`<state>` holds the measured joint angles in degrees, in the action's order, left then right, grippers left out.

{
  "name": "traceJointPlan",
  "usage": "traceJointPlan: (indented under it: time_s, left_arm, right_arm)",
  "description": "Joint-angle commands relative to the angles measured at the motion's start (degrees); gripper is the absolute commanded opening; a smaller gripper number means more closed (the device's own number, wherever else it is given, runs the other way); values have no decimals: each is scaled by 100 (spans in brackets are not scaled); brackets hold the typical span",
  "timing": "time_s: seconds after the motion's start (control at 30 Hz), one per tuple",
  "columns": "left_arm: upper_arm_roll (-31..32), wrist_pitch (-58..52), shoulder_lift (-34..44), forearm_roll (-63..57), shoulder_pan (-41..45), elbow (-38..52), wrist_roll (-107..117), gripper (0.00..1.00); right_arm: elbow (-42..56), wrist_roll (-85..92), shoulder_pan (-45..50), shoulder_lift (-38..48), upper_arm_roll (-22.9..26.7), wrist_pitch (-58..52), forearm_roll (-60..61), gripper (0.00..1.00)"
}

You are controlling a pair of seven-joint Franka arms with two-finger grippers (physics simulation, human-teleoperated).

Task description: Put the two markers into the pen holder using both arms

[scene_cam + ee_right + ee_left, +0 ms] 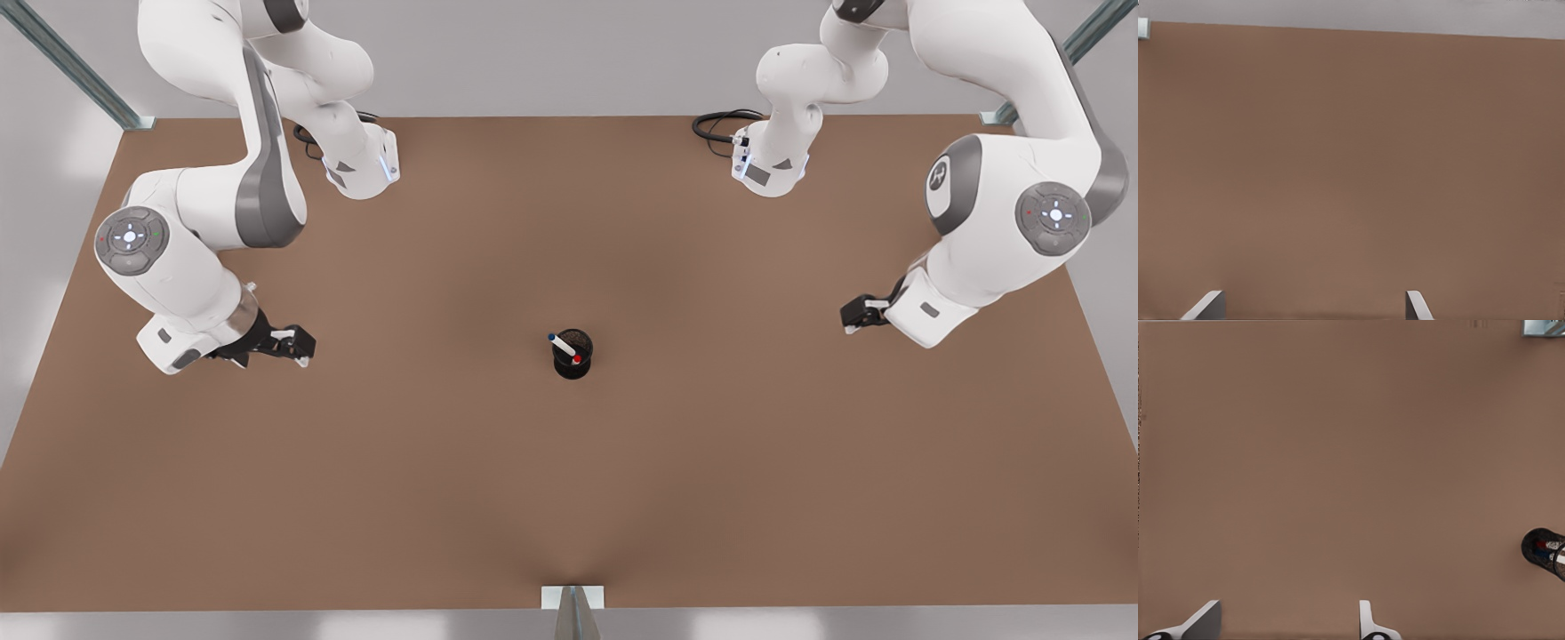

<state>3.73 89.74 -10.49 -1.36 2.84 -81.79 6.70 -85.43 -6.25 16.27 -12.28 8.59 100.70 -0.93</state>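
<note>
The black mesh pen holder (571,355) stands upright mid-table, and both markers rest inside it. The blue-capped marker (561,343) leans out over the rim toward the front view's left. Only the red marker's (577,359) cap end shows, at the rim. My left gripper (851,320) hovers open and empty far off at the front view's right. Its wrist view shows its fingers (1368,621) spread and the holder (1542,547) at the picture's edge. At the front view's left, equally far from the holder, my right gripper (300,348) is open and empty, its fingers (1417,305) wide apart.
Bare brown table (569,498) lies all around the holder. A metal bracket (573,600) sits at the near edge's middle. The two arm bases with black cables (720,124) are at the far edge, and metal frame posts stand at the far corners.
</note>
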Motion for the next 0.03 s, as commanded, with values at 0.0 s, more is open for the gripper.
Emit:
traceJointPlan:
  time_s: [0.0]
  left_arm:
    - [14,-62,-58,-135,58,181,147,100]
  right_arm:
    - [8,1003,8,6,2,-7,5,100]
